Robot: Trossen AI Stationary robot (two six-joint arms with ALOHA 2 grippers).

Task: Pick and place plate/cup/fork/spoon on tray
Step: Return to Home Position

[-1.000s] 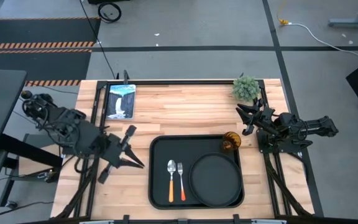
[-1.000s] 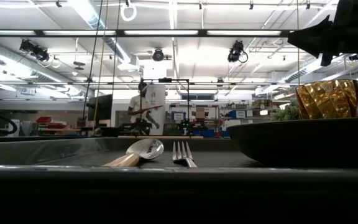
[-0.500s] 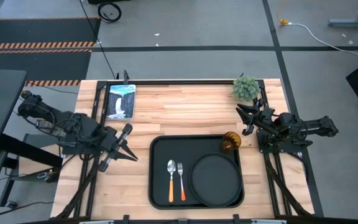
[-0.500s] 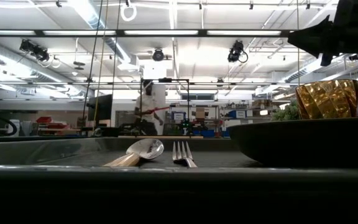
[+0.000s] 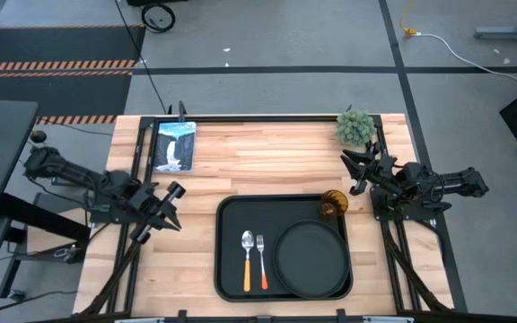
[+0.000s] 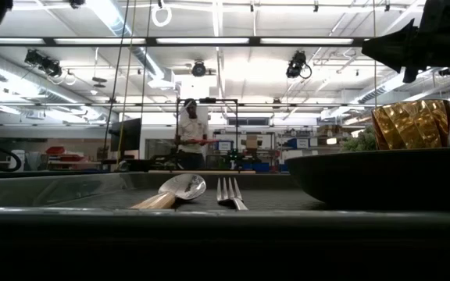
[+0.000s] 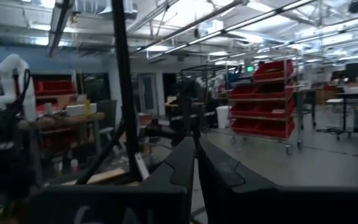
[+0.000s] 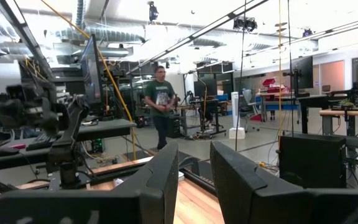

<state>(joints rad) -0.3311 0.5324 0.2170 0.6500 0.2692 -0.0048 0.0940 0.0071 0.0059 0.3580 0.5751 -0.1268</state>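
The matte black tray (image 5: 232,269) lies on the near middle of the pale wooden surface (image 5: 258,161), and everything sits inside its low rim, so the task looks finished. The round black plate (image 5: 311,257) fills its right half. The amber cup (image 5: 334,203) stands in the far right corner. The silver-bowled spoon (image 5: 248,261) and fork (image 5: 261,261), both orange-handled, lie parallel on the left. The left gripper (image 5: 169,208), fingers nearly together, and the right gripper (image 5: 359,166), fingers apart, both hold nothing and hang off to the sides.
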